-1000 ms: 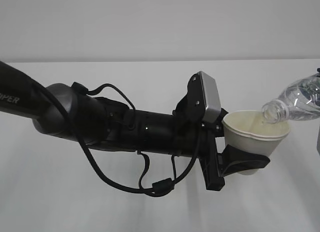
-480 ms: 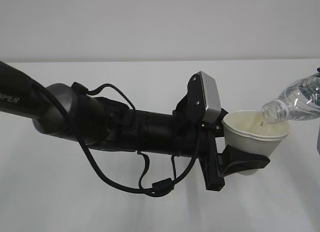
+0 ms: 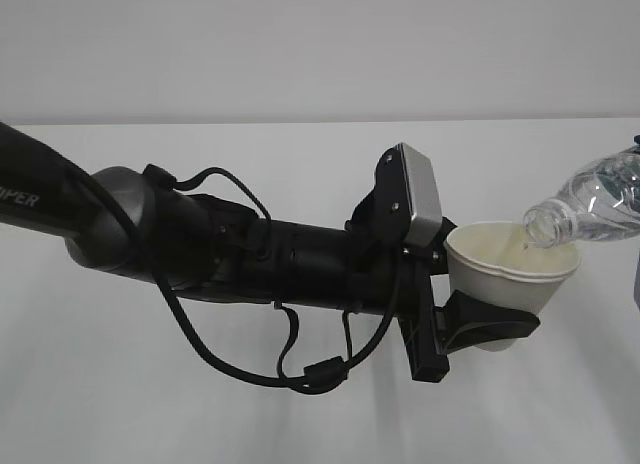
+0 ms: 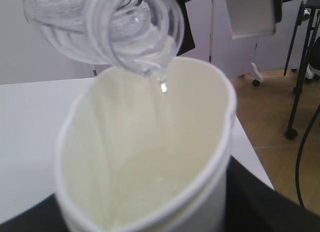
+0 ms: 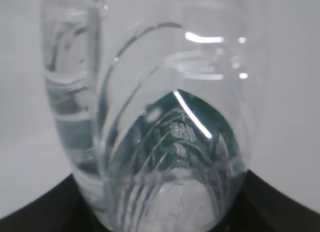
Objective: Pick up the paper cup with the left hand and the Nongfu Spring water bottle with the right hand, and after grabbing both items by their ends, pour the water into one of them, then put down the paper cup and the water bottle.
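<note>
My left gripper (image 3: 487, 329) is part open around the white paper cup (image 3: 512, 272) and holds it upright above the table. The black fingers (image 4: 267, 202) hug the cup's (image 4: 150, 157) lower wall. The Nongfu Spring water bottle (image 3: 592, 202) lies tilted, its open mouth (image 4: 142, 34) just over the cup's far rim. A thin trickle of water (image 4: 162, 86) drops from the mouth into the cup. My right gripper (image 5: 160, 214) is part open around the bottle's (image 5: 160, 127) bottom end, with black fingers (image 5: 42, 212) on both sides. It lies past the right edge of the exterior view.
The white table (image 3: 300, 424) lies under both arms. Its right edge (image 4: 250, 142) drops to a brown floor with black chair legs (image 4: 295, 92). My thick left arm with looping cables (image 3: 250, 254) spans the middle of the exterior view.
</note>
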Controlling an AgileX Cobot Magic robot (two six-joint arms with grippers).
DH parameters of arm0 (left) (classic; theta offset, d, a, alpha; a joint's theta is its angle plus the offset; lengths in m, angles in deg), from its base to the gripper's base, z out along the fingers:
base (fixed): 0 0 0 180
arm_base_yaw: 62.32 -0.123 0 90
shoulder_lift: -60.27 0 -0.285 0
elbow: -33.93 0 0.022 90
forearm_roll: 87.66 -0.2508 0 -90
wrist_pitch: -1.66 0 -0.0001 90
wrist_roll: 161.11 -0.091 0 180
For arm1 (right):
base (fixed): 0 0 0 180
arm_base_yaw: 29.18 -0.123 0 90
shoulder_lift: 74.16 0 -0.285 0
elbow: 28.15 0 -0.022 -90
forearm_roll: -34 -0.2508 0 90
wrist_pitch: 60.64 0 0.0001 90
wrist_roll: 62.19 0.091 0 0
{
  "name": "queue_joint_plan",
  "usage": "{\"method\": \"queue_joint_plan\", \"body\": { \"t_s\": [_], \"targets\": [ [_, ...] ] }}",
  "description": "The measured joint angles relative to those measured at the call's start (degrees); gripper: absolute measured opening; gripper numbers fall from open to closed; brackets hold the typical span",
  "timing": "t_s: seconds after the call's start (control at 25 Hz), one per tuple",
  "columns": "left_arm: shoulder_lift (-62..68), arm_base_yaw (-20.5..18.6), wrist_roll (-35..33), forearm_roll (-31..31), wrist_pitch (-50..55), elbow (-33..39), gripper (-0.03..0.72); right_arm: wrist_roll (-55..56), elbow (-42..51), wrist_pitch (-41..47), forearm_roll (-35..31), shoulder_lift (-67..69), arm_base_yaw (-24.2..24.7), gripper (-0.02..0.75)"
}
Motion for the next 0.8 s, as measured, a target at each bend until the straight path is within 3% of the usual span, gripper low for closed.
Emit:
{"method": "queue_joint_plan", "body": {
  "t_s": [0.8],
  "targets": [
    [0.0,0.0,0.44,-0.23,0.0,0.0,0.43,-0.37,0.0,0.0,0.0,0.0,0.0,0.447]
  ]
}}
